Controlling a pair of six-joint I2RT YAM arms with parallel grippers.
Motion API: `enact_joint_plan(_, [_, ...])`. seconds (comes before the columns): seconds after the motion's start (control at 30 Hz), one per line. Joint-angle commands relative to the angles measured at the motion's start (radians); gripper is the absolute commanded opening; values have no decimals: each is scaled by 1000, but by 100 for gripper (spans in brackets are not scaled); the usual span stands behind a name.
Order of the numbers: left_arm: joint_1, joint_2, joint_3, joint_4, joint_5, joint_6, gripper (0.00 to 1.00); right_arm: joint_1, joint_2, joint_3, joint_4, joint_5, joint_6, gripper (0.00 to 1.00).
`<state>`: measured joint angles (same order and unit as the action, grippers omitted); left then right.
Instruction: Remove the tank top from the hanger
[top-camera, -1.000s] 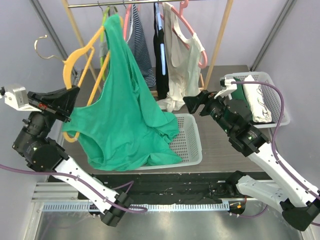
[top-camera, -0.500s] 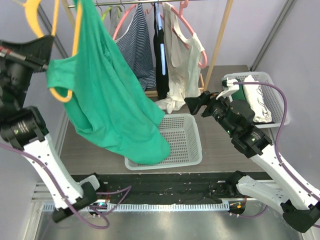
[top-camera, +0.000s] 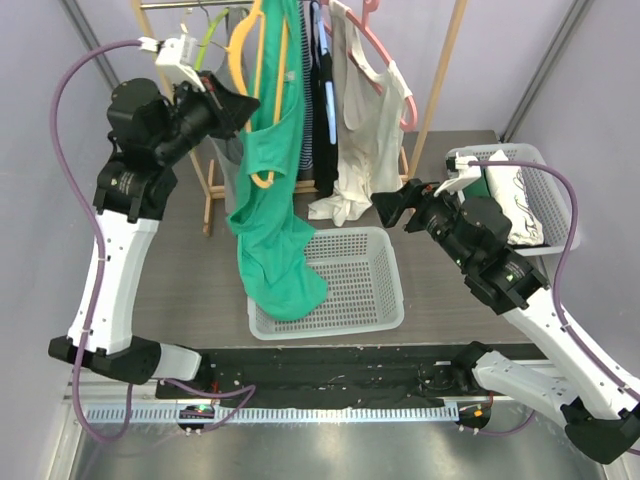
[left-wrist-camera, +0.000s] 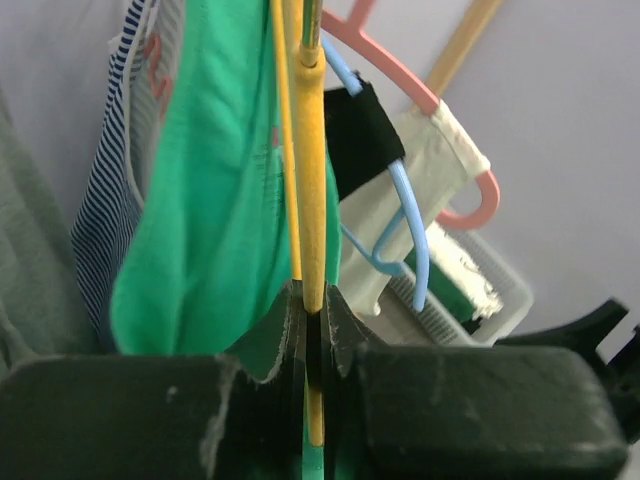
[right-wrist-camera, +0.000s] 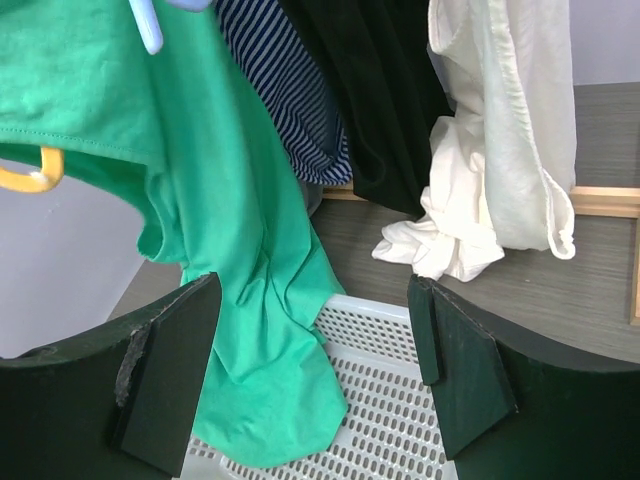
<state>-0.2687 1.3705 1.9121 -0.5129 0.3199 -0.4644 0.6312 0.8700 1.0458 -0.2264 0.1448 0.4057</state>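
Left wrist view: we see our left gripper (left-wrist-camera: 313, 325) clamped on the yellow hanger (left-wrist-camera: 312, 180), the green tank top (left-wrist-camera: 215, 220) draped over it just above the jaws. Our right gripper (right-wrist-camera: 312, 372) gapes wide, the top's hem hanging ahead of it over the basket (right-wrist-camera: 400, 405).

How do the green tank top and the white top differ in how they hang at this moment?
The green tank top hangs from a yellow hanger clamped in the left gripper; the white top hangs from a pink hanger that no gripper touches. The green tank top's hem droops over the basket; the white top ends behind it. Both are sleeveless and on hangers.
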Motion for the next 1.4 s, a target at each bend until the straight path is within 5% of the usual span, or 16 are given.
enact_joint_plan(0.0, [-127,-1,70,-177,-4,276,0,1,3,42,-7,50,-11,84])
enact_joint_plan(0.37, [-247,-13,304,-351,34,409,0,1,20,63,-17,59,-51,84])
enact_joint_plan(0.7, [-248,-120,142,-481,40,592,1,1,-23,97,-27,36,-73,84])
enact_joint_plan(1.17, [-250,-134,284,-751,290,768,0,1,-63,158,-70,-45,-117,86])
enact_joint_plan(1.37, [-250,-157,228,-756,383,770,0,1,-54,172,-45,-103,-105,85])
